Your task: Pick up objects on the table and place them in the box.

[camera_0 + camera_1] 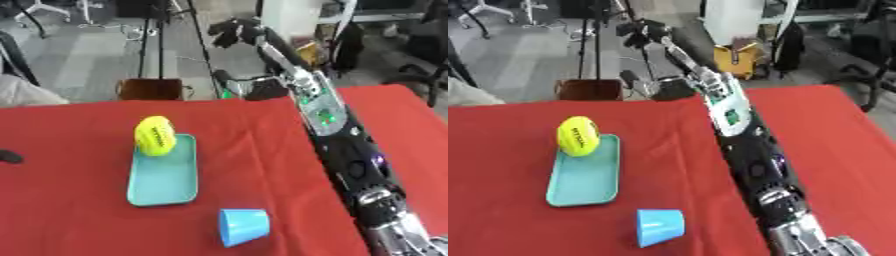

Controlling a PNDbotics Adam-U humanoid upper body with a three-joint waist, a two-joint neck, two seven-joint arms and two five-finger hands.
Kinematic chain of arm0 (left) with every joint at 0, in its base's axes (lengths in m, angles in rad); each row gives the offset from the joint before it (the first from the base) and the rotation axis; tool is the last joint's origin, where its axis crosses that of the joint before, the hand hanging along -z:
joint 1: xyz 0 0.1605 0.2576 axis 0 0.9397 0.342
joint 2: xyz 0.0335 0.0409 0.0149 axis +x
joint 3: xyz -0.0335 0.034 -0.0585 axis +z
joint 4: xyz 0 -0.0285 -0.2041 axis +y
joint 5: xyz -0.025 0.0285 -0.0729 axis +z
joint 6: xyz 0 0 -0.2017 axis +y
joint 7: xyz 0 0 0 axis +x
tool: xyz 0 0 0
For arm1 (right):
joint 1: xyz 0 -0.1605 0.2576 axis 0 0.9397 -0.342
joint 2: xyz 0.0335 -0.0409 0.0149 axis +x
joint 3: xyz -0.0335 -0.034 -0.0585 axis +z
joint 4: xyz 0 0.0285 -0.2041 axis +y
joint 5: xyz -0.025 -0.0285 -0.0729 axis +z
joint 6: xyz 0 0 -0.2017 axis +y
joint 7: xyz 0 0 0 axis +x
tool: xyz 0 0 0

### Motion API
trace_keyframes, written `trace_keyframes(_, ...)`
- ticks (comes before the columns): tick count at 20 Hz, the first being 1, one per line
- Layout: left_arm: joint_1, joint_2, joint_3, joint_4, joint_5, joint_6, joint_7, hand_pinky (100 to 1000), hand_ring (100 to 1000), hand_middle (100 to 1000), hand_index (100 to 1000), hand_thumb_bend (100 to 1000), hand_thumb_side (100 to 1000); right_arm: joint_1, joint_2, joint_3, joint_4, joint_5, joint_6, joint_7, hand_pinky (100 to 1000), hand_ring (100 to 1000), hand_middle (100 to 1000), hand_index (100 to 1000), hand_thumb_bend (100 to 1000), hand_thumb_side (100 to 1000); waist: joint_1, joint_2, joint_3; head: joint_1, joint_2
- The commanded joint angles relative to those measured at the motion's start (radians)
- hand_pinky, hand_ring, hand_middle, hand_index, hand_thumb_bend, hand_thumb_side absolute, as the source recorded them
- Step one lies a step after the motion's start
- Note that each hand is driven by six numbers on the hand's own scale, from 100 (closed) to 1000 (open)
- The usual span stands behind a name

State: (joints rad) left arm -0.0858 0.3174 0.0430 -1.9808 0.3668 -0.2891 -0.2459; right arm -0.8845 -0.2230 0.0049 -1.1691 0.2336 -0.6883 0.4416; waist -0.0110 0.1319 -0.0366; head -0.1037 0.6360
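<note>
Table (70,220) holds one yellow ball (155,135), one teal tray (163,176), one blue cup (242,226); right robot hand (229,32) state unclear.

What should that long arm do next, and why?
Probably draw the right hand back over the red table. That hand is stretched out past the far edge, away from everything. The ball on the teal tray and the blue cup on its side are untouched. I see a brown box beyond the far edge.

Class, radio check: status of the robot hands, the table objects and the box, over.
Right robot hand raised beyond the table's far edge, holding nothing visible. Left robot hand mostly out of view. Yellow ball on teal tray, blue cup tipped over. Box unobstructed.
</note>
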Motion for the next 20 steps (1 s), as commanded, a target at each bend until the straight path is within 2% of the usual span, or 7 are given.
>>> trace_keyframes(1,0.009,0.03,0.017,-0.019,-0.018,-0.002,0.012,591,1000,1000,976,565,780,0.028,-0.073,0.01,-0.088,-0.161,-0.047,0.175,706,739,781,904,217,349,-0.001,-0.02,-0.017,0.034,0.017)
trace_keyframes(5,0.035,0.034,0.022,-0.019,-0.038,0.0,0.022,591,1000,1000,971,560,790,0.105,-0.115,0.025,-0.18,-0.269,-0.054,0.28,721,756,790,910,232,346,-0.007,-0.032,-0.057,0.075,0.035)
trace_keyframes(9,0.058,0.038,0.024,-0.019,-0.058,-0.003,0.025,594,1000,1000,970,553,791,0.159,-0.14,0.031,-0.233,-0.328,-0.053,0.34,721,753,785,909,223,353,-0.009,-0.038,-0.077,0.1,0.049)
trace_keyframes(15,0.069,0.035,0.027,-0.019,-0.08,-0.008,0.031,597,1000,1000,969,548,797,0.219,-0.146,0.034,-0.285,-0.376,-0.029,0.404,714,744,764,899,197,371,-0.005,-0.033,-0.095,0.111,0.051)
trace_keyframes(20,0.065,0.025,0.025,-0.019,-0.089,-0.008,0.03,597,1000,1000,968,545,803,0.237,-0.136,0.027,-0.295,-0.394,0.008,0.445,704,731,752,892,172,387,0.004,-0.023,-0.098,0.112,0.047)
